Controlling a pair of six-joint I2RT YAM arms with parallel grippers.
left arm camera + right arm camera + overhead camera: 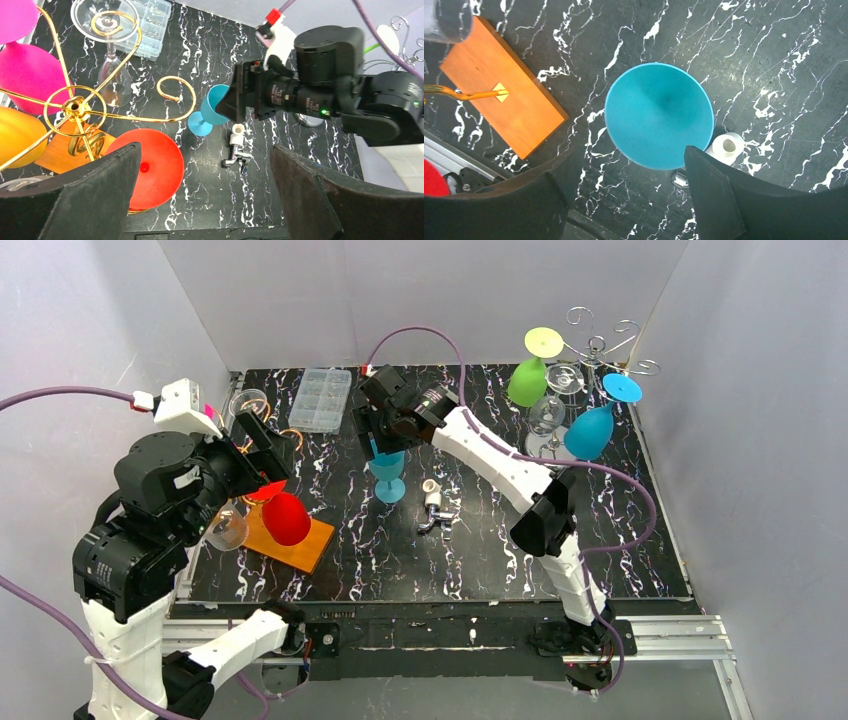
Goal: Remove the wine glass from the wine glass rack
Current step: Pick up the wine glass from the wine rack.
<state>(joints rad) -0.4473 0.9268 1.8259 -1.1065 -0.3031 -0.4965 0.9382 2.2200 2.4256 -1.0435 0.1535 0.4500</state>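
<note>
Standing upright: one teal wine glass (659, 115)

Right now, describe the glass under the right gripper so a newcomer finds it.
Look mid-table on the black marble top, beside a metal fitting. The teal glass stands upright on its foot; the other blue glass hangs inverted from the silver rack.

In the top view the right claw (383, 438) hides the teal glass (388, 470) rim; the left wrist frame's left edge crops a pink glass (30, 70).
</note>
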